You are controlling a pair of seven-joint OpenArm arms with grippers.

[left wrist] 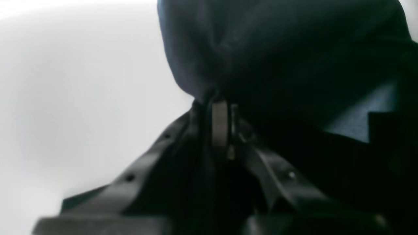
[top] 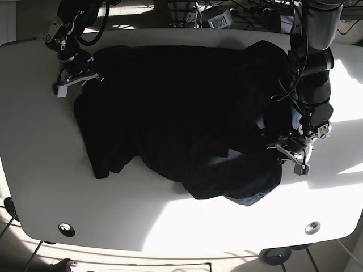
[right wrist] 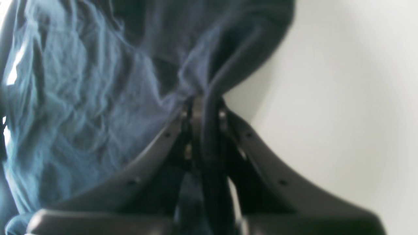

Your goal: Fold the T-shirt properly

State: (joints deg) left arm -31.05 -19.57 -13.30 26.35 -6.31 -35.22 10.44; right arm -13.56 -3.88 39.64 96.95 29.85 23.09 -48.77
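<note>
Dark T-shirt [top: 176, 107] — edges pinched by both jaws — white table [top: 34, 141] around.

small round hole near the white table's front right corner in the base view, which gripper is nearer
Left. The left gripper, clamping the dark T-shirt, sits just above the hole; the right gripper is at the far opposite corner.

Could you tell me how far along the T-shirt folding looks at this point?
Early. Done: both arms have a grip. The left gripper and the right gripper are each shut on a pinch of the dark T-shirt. In hand: one gripper holds the cloth at each side of the shirt on the white table. Left: the shirt lies rumpled and uneven, with no neat fold visible, so the actual folding remains.
</note>
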